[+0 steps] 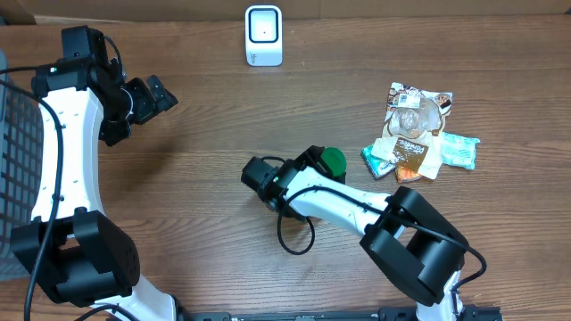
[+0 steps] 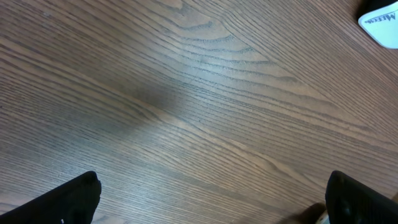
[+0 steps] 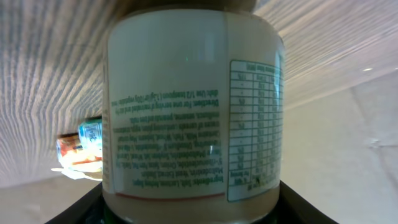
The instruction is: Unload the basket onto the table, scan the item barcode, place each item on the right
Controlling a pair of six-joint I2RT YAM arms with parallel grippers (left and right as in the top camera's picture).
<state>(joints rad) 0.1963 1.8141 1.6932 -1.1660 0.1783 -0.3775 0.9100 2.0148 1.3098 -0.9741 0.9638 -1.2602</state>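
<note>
**At mid-desk, jar gripped, barcode not yet found**

Overhead: the right hand (image 1: 317, 167) grips the green-lidded jar (image 1: 334, 160) at mid-desk, well apart from the scanner (image 1: 263, 36) at the far edge; the left hand (image 1: 153, 96) hangs released, empty. Left wrist: bare desk (image 2: 186, 93) between spread fingers (image 2: 68, 199). Right wrist: the label (image 3: 168, 124) shows ingredients and a nutrition table (image 3: 255, 124), no barcode — best to rotate the jar, then face the code squarely to the scanner

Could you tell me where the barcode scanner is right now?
The white scanner stands top centre in the overhead view, beyond the green-lidded jar held in the right gripper.
</note>
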